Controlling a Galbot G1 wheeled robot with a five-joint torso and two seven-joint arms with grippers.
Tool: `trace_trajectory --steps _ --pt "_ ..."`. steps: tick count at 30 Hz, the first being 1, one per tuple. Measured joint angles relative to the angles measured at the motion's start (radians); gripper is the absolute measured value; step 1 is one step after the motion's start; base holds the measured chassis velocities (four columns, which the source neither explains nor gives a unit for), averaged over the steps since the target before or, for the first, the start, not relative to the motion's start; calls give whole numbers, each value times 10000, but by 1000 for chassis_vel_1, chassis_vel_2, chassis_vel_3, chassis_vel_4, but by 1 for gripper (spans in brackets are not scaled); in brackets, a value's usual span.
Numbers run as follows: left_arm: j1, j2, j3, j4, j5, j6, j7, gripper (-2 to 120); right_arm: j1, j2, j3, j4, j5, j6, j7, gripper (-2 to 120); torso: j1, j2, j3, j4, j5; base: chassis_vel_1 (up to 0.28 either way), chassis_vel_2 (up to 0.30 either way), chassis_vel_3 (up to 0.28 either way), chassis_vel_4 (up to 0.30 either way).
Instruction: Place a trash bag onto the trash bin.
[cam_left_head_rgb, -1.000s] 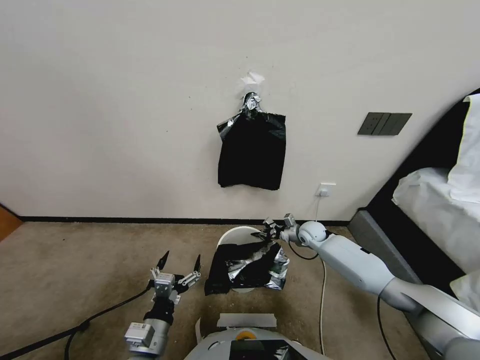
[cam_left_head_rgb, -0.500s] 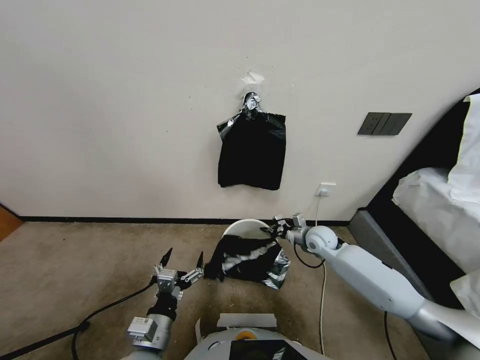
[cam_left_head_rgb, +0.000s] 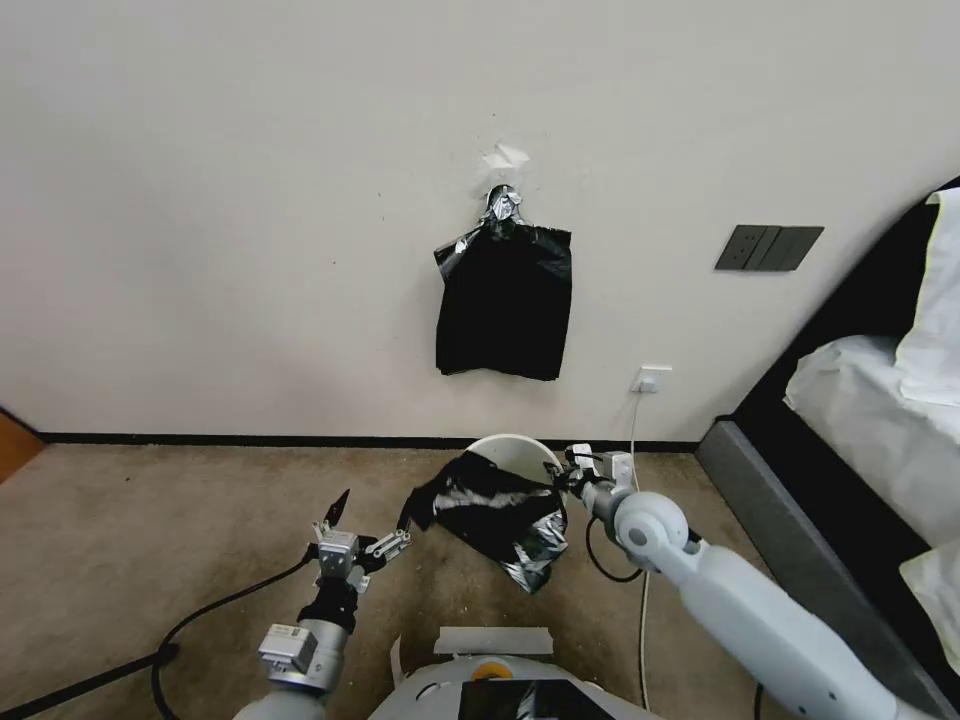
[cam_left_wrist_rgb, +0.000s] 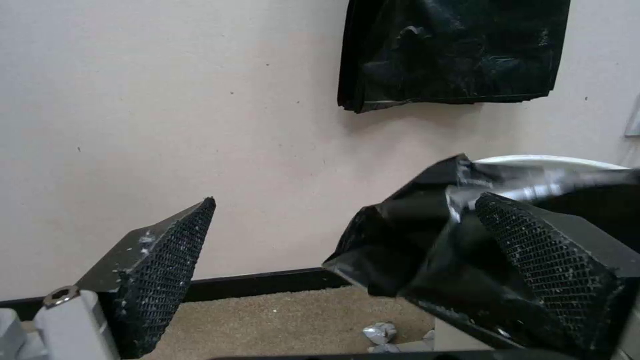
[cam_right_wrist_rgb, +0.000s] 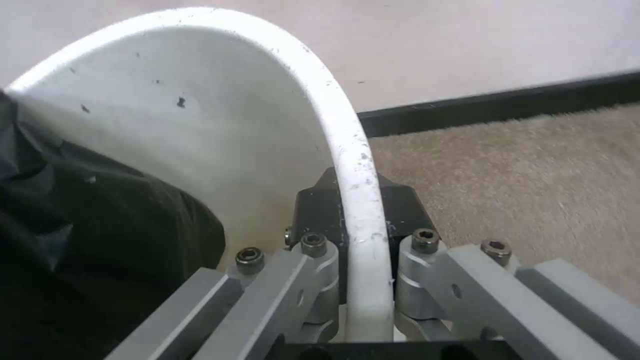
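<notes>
The bin (cam_left_head_rgb: 512, 447) stands on the carpet (cam_left_head_rgb: 150, 520) near the wall (cam_left_head_rgb: 250, 200), tilted, its open mouth turned towards the robot. The bag (cam_left_head_rgb: 495, 510) lies draped over the near part of its rim and spills down in front of it, crumpled, with silvery glints at its lower end.

The right gripper (cam_left_head_rgb: 566, 474) is at the bin's right rim. In the right wrist view the white rim (cam_right_wrist_rgb: 353, 165) runs straight between the closed jaws, so the right gripper (cam_right_wrist_rgb: 353, 220) is clamped on the bin, with the bag's black plastic (cam_right_wrist_rgb: 87, 235) lying inside the bin beside it.

The left gripper (cam_left_head_rgb: 372, 512) is well above the carpet at the bag's left corner, jaws spread wide. In the left wrist view one fingertip (cam_left_wrist_rgb: 533, 260) has the bag's corner (cam_left_wrist_rgb: 400, 240) lying against it, while the other (cam_left_wrist_rgb: 170, 260) stands well apart with nothing on it.

A flat bundle of black bags (cam_left_head_rgb: 503, 305) hangs on the wall above the bin.
</notes>
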Motion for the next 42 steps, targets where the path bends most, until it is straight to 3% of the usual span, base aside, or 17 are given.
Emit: trace_trajectory --steps 4,11,27,33,36,42 --pt "-122 10 8 54 -14 31 -23 100 -526 592 139 82 -302 339 913 4 0 0 1 -1 0 0 0 0 0" --pt "-275 10 98 170 -34 99 -56 100 -1145 1269 226 47 -775 958 1566 4 0 0 1 0 0 0 0 0 0" --pt "-277 26 62 155 -61 205 -76 100 -1878 2281 -274 -367 -1321 1620 1362 4 0 0 1 -1 0 0 0 0 0" --pt "-271 25 70 140 -61 205 -77 100 -2006 2317 -299 -353 -1315 1624 1427 4 0 0 1 -1 0 0 0 0 0" --pt "-279 14 111 138 -61 204 -77 100 -2109 2329 -313 -324 -1344 1625 1417 8 0 1 0 -2 0 0 0 0 0" --pt "-287 -35 226 136 -46 204 -77 100 -2276 2133 -289 -104 -1783 1598 1227 32 0 1 1 -2 1 0 0 0 0"
